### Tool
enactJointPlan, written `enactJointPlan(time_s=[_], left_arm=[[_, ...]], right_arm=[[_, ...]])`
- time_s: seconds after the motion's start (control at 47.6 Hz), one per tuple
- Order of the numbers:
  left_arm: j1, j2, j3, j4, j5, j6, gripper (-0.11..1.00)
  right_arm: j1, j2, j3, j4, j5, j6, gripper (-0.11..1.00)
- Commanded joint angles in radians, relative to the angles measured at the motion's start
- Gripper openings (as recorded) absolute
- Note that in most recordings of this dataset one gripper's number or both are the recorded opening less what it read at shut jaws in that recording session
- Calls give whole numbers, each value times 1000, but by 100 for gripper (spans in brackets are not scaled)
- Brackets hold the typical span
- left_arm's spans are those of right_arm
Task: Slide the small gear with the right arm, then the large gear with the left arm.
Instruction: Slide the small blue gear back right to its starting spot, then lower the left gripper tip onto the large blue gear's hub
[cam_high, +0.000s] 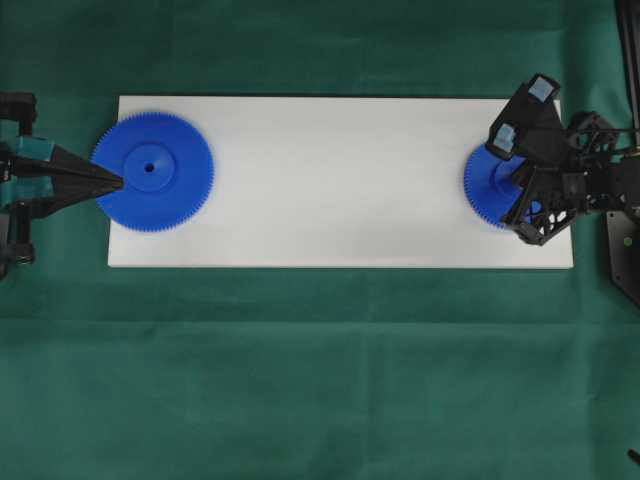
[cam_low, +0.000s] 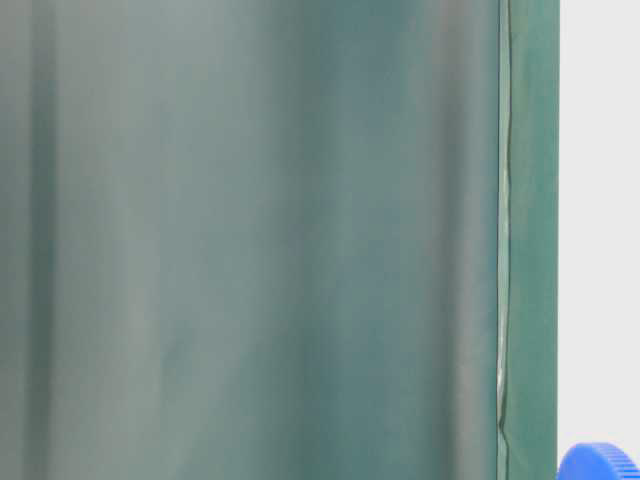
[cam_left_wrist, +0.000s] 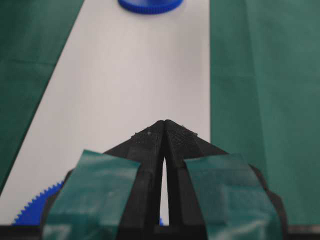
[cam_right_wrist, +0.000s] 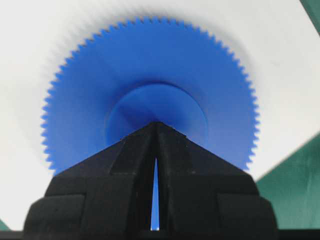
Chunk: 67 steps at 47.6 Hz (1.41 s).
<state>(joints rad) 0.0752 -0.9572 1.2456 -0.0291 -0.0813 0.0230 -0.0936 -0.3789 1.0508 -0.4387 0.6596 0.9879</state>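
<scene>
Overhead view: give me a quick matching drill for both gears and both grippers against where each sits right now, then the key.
Things:
1. large gear
2. small gear
3. left gripper
4. right gripper

Places or states:
A. shut, tips over a raised blue hub
B. on the white board's left end
C. shut, tips over the wider gear
D. on the board's right end, partly under an arm

Pairs: 1-B, 2-D, 3-C, 4-A

Blue gears (cam_high: 152, 171), white board (cam_high: 340, 180), green cloth (cam_high: 300, 380)
</scene>
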Motion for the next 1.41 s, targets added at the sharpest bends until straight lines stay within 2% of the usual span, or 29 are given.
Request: enactJointPlan(time_s=[0.0, 0.252, 0.42, 0.63, 0.798, 1.05, 1.155, 1.386], left_arm=[[2, 6, -23, -2, -5, 0, 0], [3, 6, -21, -2, -3, 0, 0], [2, 6, -23, -2, -3, 0, 0], [3, 6, -21, -2, -3, 0, 0], [18, 8, -21, -2, 32, 0, 0], [112, 15, -8, -2, 132, -25, 0], [149, 97, -2, -2, 137, -49, 0], [175, 456, -77, 3, 86, -54, 0]], right_arm=[[9, -11, -32, -20, -15, -3, 50], [11, -26, -78, -78, 8, -5, 50], [12, -66, -124, -144, 57, -5, 50], [12, -110, -152, -218, 61, -5, 50], [12, -117, -152, -233, 54, -5, 50], [12, -117, -150, -235, 38, -5, 50], [12, -115, -152, -235, 38, -5, 50], [12, -109, -155, -235, 35, -3, 50]])
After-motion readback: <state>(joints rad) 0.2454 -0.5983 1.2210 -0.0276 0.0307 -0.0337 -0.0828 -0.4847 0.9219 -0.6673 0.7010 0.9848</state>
